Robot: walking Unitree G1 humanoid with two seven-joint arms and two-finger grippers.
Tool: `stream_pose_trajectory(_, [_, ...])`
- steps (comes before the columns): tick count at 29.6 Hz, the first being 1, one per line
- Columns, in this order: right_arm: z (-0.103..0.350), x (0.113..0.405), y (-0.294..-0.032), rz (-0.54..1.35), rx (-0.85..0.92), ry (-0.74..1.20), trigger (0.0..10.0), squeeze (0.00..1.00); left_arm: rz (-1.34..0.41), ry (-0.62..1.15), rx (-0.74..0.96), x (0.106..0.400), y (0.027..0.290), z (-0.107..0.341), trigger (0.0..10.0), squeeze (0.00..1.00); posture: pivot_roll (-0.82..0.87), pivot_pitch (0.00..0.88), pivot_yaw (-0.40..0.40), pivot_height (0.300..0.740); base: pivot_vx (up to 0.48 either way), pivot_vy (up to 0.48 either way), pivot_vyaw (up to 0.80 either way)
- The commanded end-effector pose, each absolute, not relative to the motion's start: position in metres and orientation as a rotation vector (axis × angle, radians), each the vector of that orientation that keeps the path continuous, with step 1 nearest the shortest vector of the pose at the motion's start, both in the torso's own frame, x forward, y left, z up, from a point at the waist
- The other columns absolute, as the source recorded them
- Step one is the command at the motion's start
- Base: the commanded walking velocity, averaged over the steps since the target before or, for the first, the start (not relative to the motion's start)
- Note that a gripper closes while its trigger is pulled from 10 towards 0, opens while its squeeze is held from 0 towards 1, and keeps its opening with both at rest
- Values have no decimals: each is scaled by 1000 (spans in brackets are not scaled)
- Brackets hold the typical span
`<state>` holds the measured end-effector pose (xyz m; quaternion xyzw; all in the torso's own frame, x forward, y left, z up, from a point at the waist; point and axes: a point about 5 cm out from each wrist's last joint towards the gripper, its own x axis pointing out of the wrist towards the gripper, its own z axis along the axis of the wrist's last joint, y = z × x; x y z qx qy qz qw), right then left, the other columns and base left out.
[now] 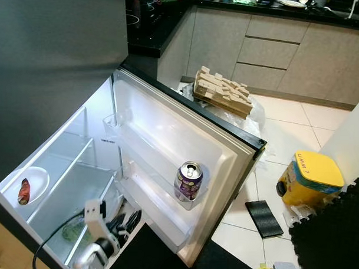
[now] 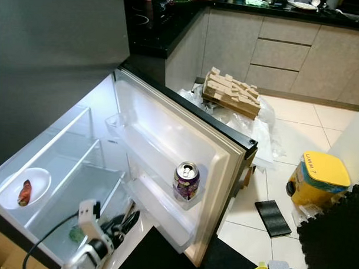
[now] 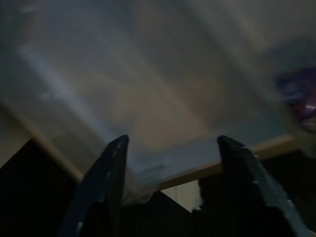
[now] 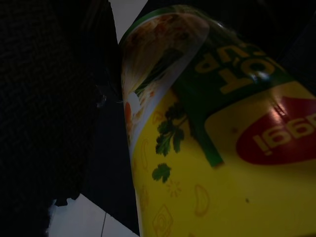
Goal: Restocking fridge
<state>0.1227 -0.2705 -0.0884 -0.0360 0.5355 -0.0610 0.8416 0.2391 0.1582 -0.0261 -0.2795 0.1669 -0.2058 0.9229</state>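
- Fridge [image 1: 78,166] stands open, lit inside; its door [image 1: 185,152] swings out toward the kitchen floor.
- Left hand [image 1: 126,221] sits low at the foot of the door, at the mouth of the fridge's lower compartment. Its fingers [image 3: 111,168] stand apart with nothing between them — open, empty.
- Just beyond the left hand, up on the door shelf [image 1: 165,196]: a purple drink can [image 1: 188,181], upright, pull-tab top facing up. Label print too small to read. In the left wrist view it is a blurred purple patch [image 3: 298,94] off to one side of the fingers.
- Deeper in the fridge from the left hand: a white plate [image 1: 36,182] on a glass shelf, carrying a small red item [image 1: 24,191]. Something green [image 1: 76,231] lies in the lower compartment, close beside the left wrist.
- Right hand: cannot tell whether it is open or closed. Directly before its camera, very close, is a yellow-and-green cup [image 4: 217,148]. Readable: "CUP" in yellow on green, and a red oval logo with part of the word "aggi". Printed herbs and noodle shapes on the yellow part.
- On the floor out past the door: a yellow container [image 1: 311,177] with dark lettering I cannot make out, a black flat pad [image 1: 264,218], a wooden block stack [image 1: 223,92] on clear plastic.
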Motion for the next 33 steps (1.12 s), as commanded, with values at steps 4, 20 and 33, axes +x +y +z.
stream_pose_trajectory(4, [-88,123,-272,-134,-78,1129,10000,0,-549,365,-544,243,133,-23,0,0,-68,0,-38,740,0,0,0])
stream_pose_trajectory(20, [-88,121,-274,-144,-73,1129,10000,0,-889,357,-519,256,74,-1,10000,0,-79,0,-36,740,0,0,0])
stream_pose_trajectory(33, [-88,121,-274,-145,-73,1127,10000,0,-949,259,-491,274,40,25,10000,0,-87,0,-36,740,0,0,0])
